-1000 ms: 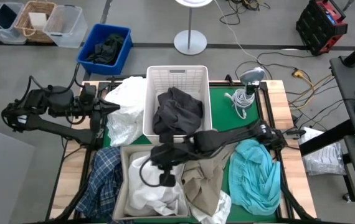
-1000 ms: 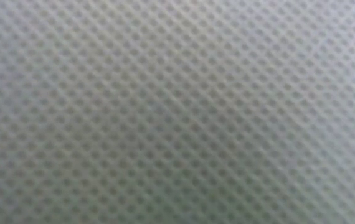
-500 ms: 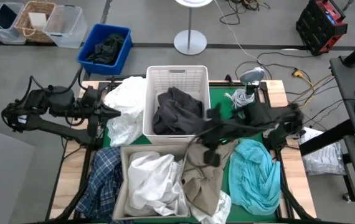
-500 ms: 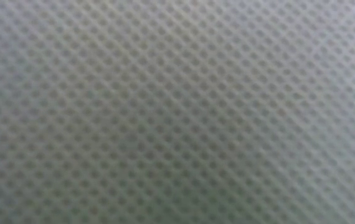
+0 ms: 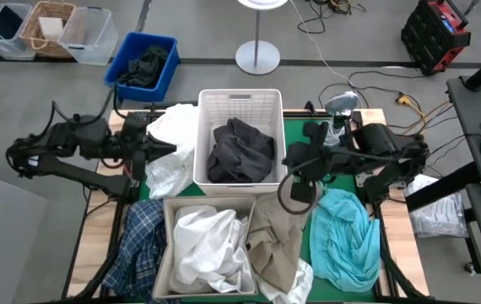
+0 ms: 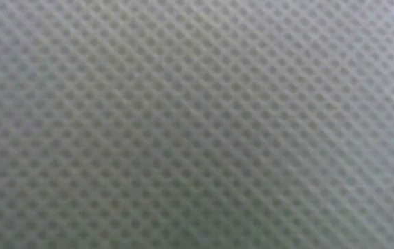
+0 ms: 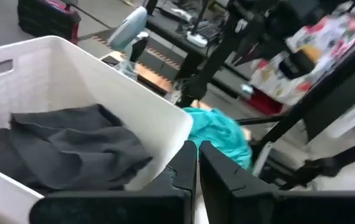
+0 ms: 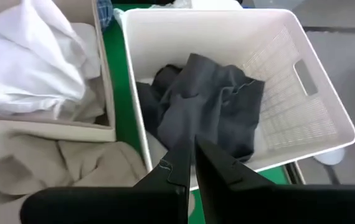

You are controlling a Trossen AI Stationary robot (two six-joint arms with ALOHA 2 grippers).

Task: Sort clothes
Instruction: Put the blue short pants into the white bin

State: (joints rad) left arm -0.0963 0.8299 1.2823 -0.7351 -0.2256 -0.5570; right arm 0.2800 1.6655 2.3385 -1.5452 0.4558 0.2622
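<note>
A white basket (image 5: 239, 105) at the table's far middle holds a dark grey garment (image 5: 240, 150). In front of it, a pale bin (image 5: 170, 253) holds white garments (image 5: 211, 249). A beige garment (image 5: 278, 245), a teal one (image 5: 342, 236), a plaid shirt (image 5: 143, 241) and a white garment (image 5: 173, 148) lie on the table around them. My left gripper (image 5: 171, 150) hangs shut above that white garment, left of the basket, its fingers (image 7: 190, 163) together. My right gripper (image 5: 289, 160) is shut and holds nothing, raised by the basket's near right corner (image 8: 193, 155).
A blue bin (image 5: 166, 59) with dark cloth stands on the floor beyond the table's far left corner. A coiled white cable and a grey device (image 5: 335, 125) lie at the far right. A pale dotted surface (image 6: 183, 124) fills the low view.
My right gripper has risen from over the white garments in the near bin. It has swung toward the table's right and far side and stayed shut. The white garments stay in the bin. My left gripper has shifted slightly toward the basket.
</note>
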